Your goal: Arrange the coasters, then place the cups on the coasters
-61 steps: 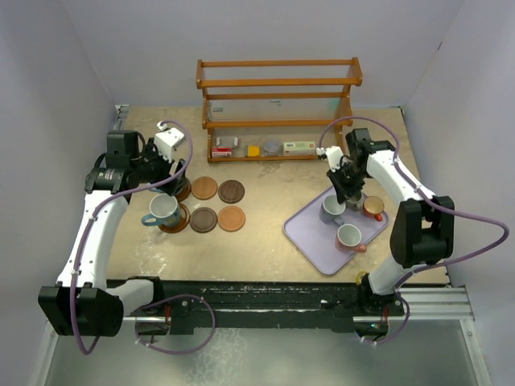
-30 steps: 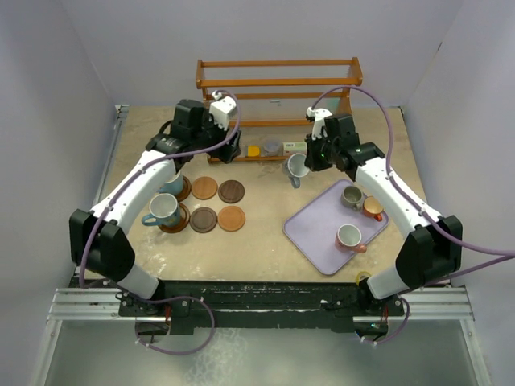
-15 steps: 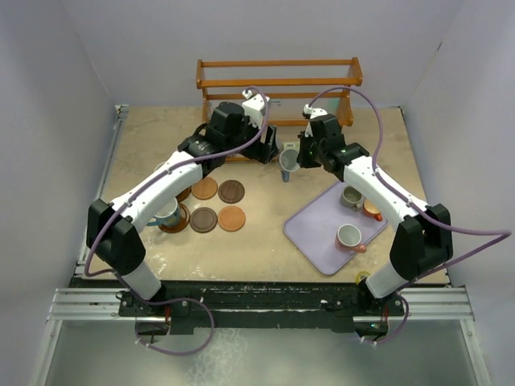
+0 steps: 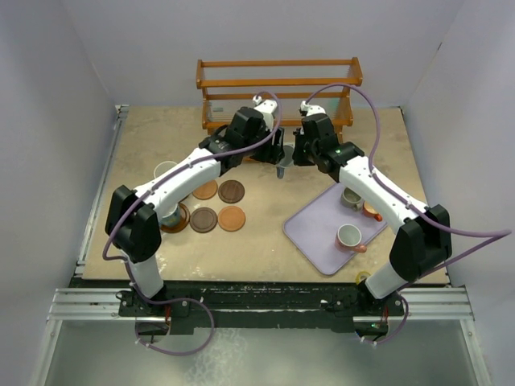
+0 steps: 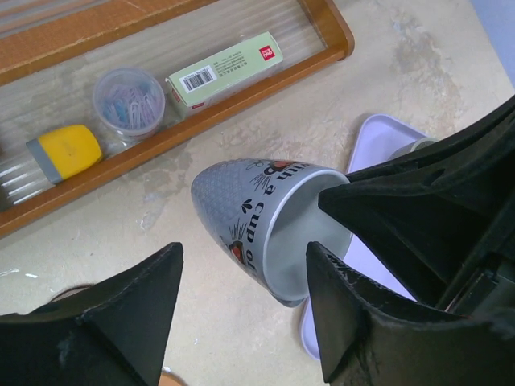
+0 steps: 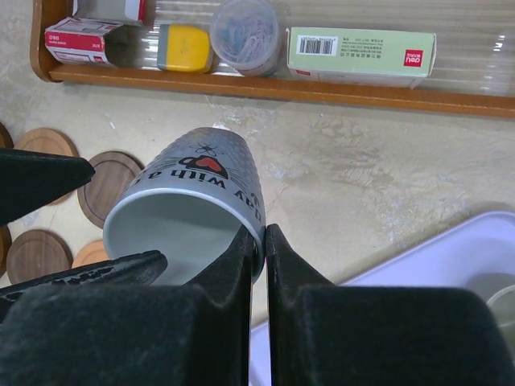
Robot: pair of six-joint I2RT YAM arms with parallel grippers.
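A grey cup [image 4: 283, 167] with lettering hangs tilted in the air in front of the rack. My right gripper [image 6: 259, 233] is shut on its rim, one finger inside and one outside. My left gripper [image 5: 241, 257] is open and straddles the same cup [image 5: 241, 213]: one finger [image 6: 121, 269] reaches into the mouth, the other [image 6: 40, 181] stays outside. Bare wooden coasters [image 4: 232, 190] lie left of centre, some showing in the right wrist view [image 6: 113, 186]. A light blue cup [image 4: 165, 170] stands on a coaster at the far left; my left arm partly hides another.
A lavender tray [image 4: 318, 237] at the right holds three cups [image 4: 348, 236]. The wooden rack [image 4: 278, 80] at the back carries a yellow item [image 6: 183, 47], a jar of clips [image 6: 245, 32], a green box [image 6: 362, 52] and a red-white box [image 6: 80, 40].
My right gripper lifted the grey cup off the tray and carried it left to the middle. My left arm swung in from the left cups, and its jaws have narrowed around the cup.
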